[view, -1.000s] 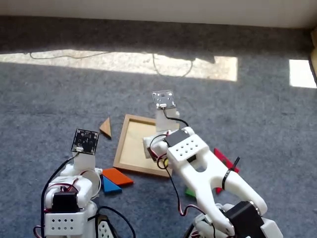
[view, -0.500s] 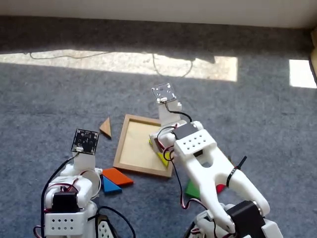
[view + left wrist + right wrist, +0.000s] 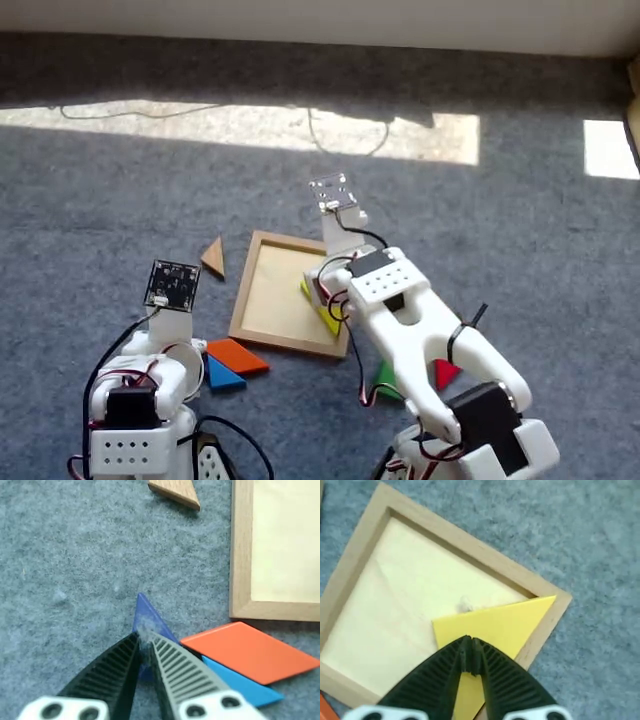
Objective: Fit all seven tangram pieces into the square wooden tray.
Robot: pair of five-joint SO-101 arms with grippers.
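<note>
**Position of parts**

The square wooden tray (image 3: 470, 548) lies on the carpet (image 3: 520, 250) ahead of the two arms. The right gripper (image 3: 470, 646) is held over the tray side nearest the right arm, and its jaws are shut on top of the yellow triangle (image 3: 500, 622).

**Governing relation**

- The triangle's long edge is aligned with that side of the frame.
- One sharp tip projects over the frame at the corner.
- The square corner is pointed inward across the tray floor.

The piece is therefore judged not yet seated. A slight inward shift is called for, with the long edge kept parallel to the frame.

**Left arm**

The left gripper (image 3: 144, 637) is set over the carpet off the tray's opposite side. Its jaws are drawn fully together at the dark blue triangle (image 3: 147, 615). That piece is not clamped.

**Piece count**

Seven pieces are counted, one of each. Six lie outside the tray.

- **Near the left arm:** the dark blue triangle, the orange parallelogram (image 3: 250, 650) and the light blue triangle (image 3: 240, 685). The orange piece overlaps the light blue one.
- **Beside the tray's far corner on the left arm's side:** the wooden triangle (image 3: 175, 491).
- **Beside the right arm:** the green piece (image 3: 385, 378) and the red piece (image 3: 445, 372).
</note>
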